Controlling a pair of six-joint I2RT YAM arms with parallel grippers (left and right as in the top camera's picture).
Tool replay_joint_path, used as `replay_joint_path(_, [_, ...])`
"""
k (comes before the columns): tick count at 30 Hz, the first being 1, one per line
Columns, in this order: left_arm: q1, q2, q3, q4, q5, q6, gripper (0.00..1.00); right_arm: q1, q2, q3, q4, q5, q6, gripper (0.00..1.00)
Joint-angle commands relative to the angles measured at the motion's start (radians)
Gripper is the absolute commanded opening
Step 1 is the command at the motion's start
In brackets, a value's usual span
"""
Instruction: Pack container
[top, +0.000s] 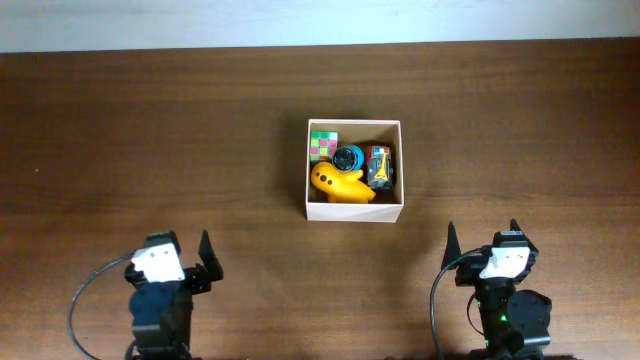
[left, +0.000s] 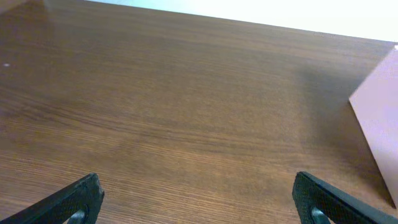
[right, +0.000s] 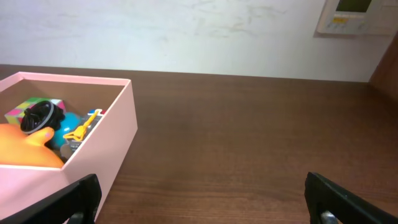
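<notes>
The container is a square white-walled box in the middle of the table. Inside lie a yellow duck toy, a colourful cube, a blue and black round toy and a dark toy car. The right wrist view shows the container at the left, with the duck and cube inside. My left gripper is open and empty near the front left. My right gripper is open and empty near the front right. Both are well apart from the container.
The brown wooden table stretches around the container. One wall of the container shows at the right edge of the left wrist view. A white wall with a small panel stands behind the table.
</notes>
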Motion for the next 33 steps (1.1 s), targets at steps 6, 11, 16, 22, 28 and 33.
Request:
replay_joint_path(6, [-0.014,-0.074,-0.055,0.026,0.002,0.021,0.99,-0.009,-0.011,-0.007,-0.002,0.008,-0.006,0.99])
replay_joint_path(11, [-0.014,-0.074,-0.055,0.026,0.002,0.021,0.99,-0.009,-0.011,-0.007,-0.002,0.008,-0.006,0.99])
replay_joint_path(16, [-0.014,-0.074,-0.055,0.026,0.002,0.020,0.99,-0.009,-0.011,-0.007,-0.002,0.008,-0.006,0.99])
replay_joint_path(22, [-0.014,-0.074,-0.055,0.026,0.002,0.021,0.99,-0.009,-0.011,-0.007,-0.002,0.008,-0.006,0.99])
replay_joint_path(28, [-0.014,-0.074,-0.055,0.026,0.002,0.021,0.99,-0.009,-0.011,-0.007,-0.002,0.008,-0.006,0.99])
replay_joint_path(33, [-0.014,-0.074,-0.055,0.025,0.002,0.021,0.99,-0.009,-0.011,-0.007,-0.002,0.008,-0.006,0.99])
